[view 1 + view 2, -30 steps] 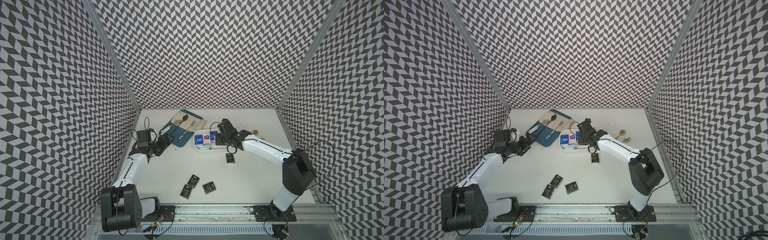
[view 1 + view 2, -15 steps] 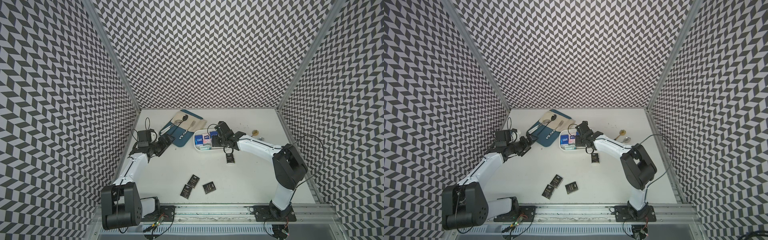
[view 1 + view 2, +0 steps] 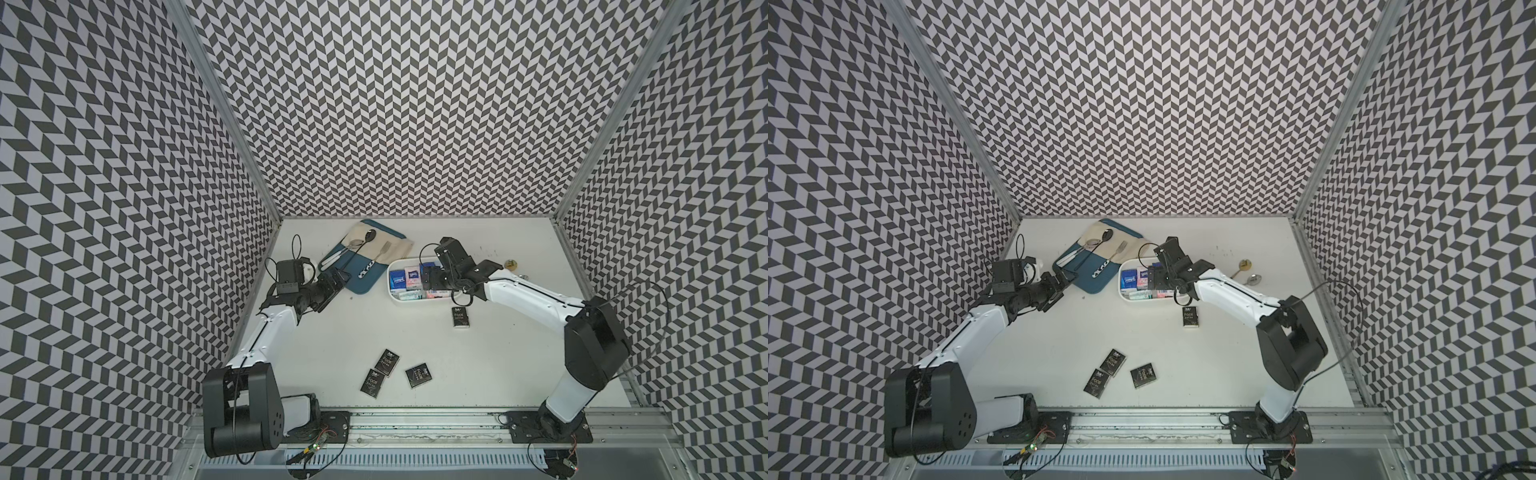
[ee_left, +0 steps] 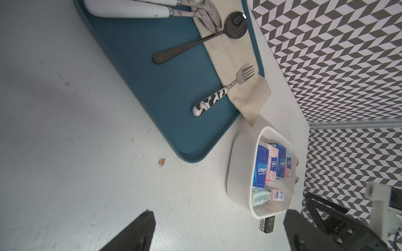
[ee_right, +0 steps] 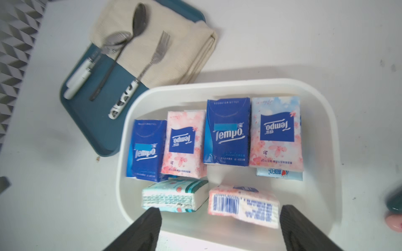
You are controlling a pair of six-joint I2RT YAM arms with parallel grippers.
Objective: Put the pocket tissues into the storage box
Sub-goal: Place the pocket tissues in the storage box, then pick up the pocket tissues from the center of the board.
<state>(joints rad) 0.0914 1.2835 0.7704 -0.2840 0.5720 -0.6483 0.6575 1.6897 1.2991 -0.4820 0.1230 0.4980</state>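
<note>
Fingers (image 5: 145,228) of the right gripper (image 5: 219,209) stand wide and empty over the storage box (image 5: 217,85), so lift straight up without nudging the pocket tissues (image 5: 226,132)

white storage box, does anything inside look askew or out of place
In the white plastic storage box, four blue and pink packets lie flat in a row, but the teal cartoon packet and the pink barcoded packet sit skewed, side faces showing, not lined up with the row.
</note>
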